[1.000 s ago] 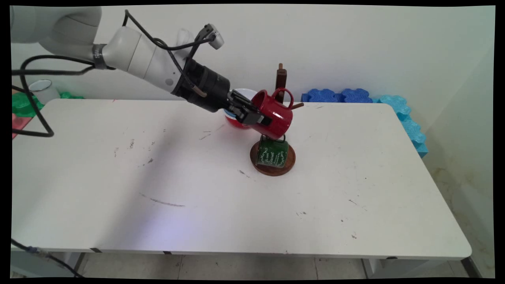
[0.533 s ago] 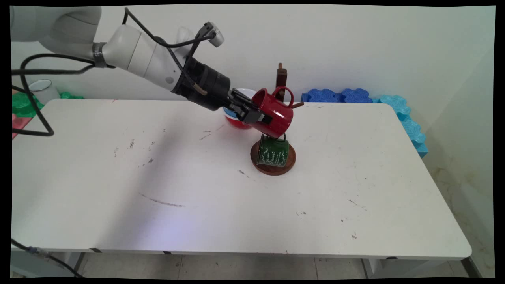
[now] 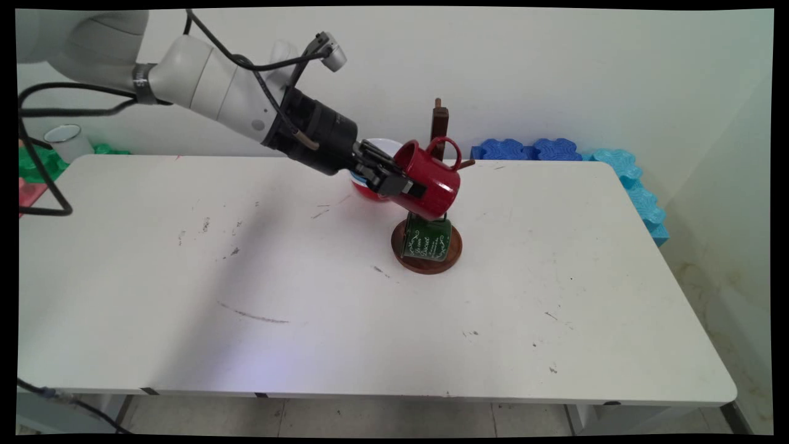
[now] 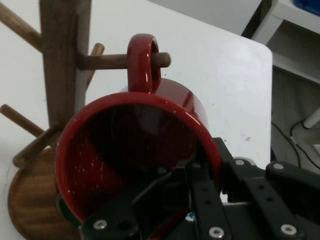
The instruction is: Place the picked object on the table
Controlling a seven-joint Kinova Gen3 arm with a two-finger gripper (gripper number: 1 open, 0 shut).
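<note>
Red enamel, glossy and hard, covers the mug [image 3: 429, 184], which is pinched at its rim by the hand [image 3: 394, 182], one finger inside and one outside. It is held tilted near the surface's [image 3: 345, 308] far edge, its handle [image 4: 144, 62] threaded over a peg [image 4: 117, 61] of the wooden mug tree [image 4: 59, 65], above a green mug [image 3: 425, 238]. It looks light, rigid and slippery; the rim grip seems apt, though chipping is possible.

Green mug [image 3: 426, 237] half hidden behind red mug [image 3: 428, 180]
</note>
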